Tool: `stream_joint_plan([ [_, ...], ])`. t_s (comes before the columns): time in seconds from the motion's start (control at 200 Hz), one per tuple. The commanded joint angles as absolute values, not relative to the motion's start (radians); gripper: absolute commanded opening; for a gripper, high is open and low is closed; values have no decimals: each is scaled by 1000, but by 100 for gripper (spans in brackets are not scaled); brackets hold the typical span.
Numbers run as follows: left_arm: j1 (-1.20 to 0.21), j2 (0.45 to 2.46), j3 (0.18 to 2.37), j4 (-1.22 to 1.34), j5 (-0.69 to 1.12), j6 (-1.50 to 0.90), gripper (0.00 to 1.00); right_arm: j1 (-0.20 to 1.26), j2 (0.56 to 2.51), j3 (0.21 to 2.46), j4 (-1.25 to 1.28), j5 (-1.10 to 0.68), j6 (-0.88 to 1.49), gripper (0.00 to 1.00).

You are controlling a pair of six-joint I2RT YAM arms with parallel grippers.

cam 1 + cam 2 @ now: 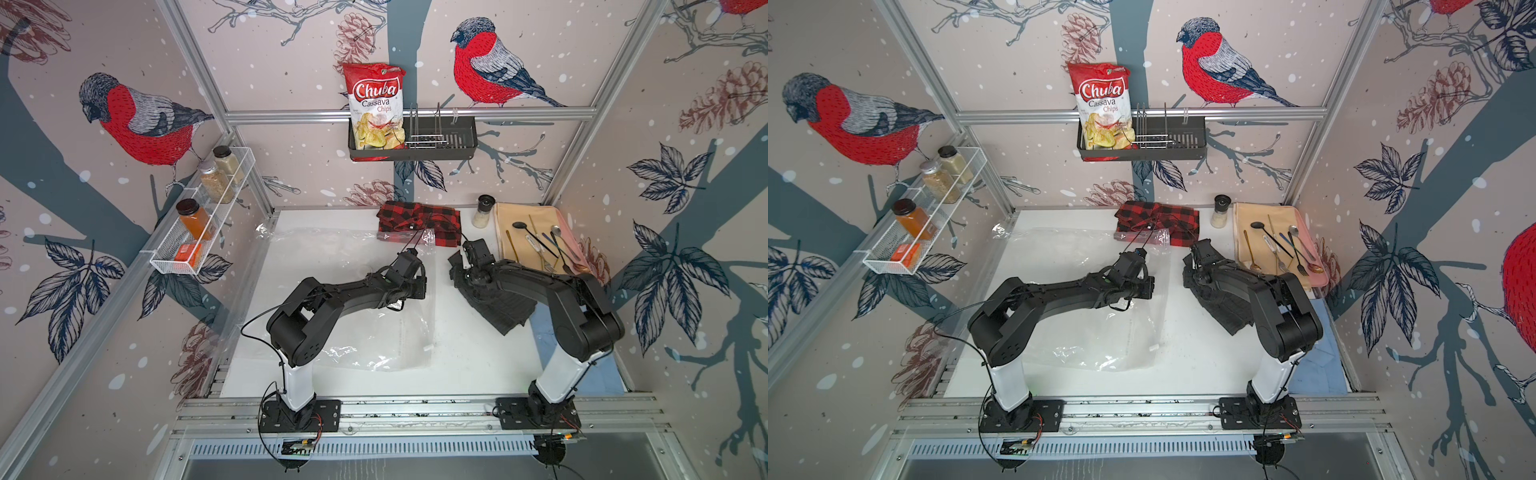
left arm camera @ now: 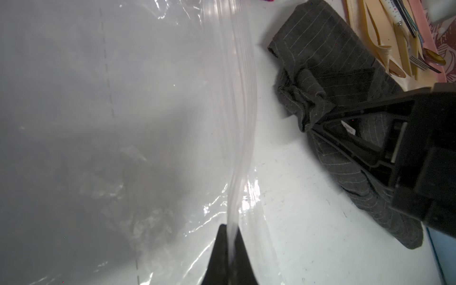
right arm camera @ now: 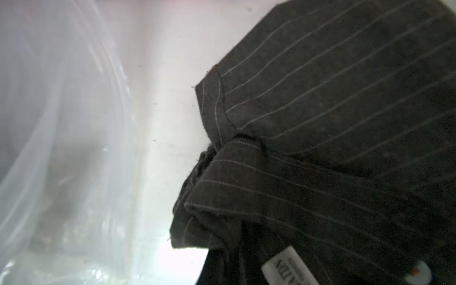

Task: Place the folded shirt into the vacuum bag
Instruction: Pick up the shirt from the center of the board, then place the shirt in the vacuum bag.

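Left gripper (image 2: 229,230) is pinched tight on the zip edge of the vacuum bag (image 1: 353,266), jaws almost together with just that clear strip between them. The bag sprawls over the white table (image 1: 478,365), centre-left in both top views. The right gripper (image 2: 310,127) has its jaws narrowed right down on a bunched fold of the folded shirt (image 1: 498,316). The shirt is dark grey with pinstripes and lies right of centre, just beside the bag's mouth, outside it. A red plaid cloth (image 1: 417,222) sits upper centre, at the table's far edge.
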State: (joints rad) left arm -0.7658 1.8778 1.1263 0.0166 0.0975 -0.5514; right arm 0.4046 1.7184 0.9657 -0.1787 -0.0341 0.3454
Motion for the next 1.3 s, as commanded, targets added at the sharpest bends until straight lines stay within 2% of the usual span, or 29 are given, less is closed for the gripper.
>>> stream_joint_plan([
  [0.0,-789,1899,1152,70,127,-573,0,377,1650,922,-127,-106,405,0],
  [0.375,-802,1851,1082,178,78,-657,0,316,1524,867,46,-315,517,0],
  [0.73,-779,1790,1004,203,36,-684,0,352,1493,791,229,-344,673,0],
  [1.051,-770,1718,935,328,193,-736,0,383,1493,691,461,-363,793,0],
  [1.296,-767,1760,922,374,233,-765,0,396,1542,649,630,-396,869,0],
])
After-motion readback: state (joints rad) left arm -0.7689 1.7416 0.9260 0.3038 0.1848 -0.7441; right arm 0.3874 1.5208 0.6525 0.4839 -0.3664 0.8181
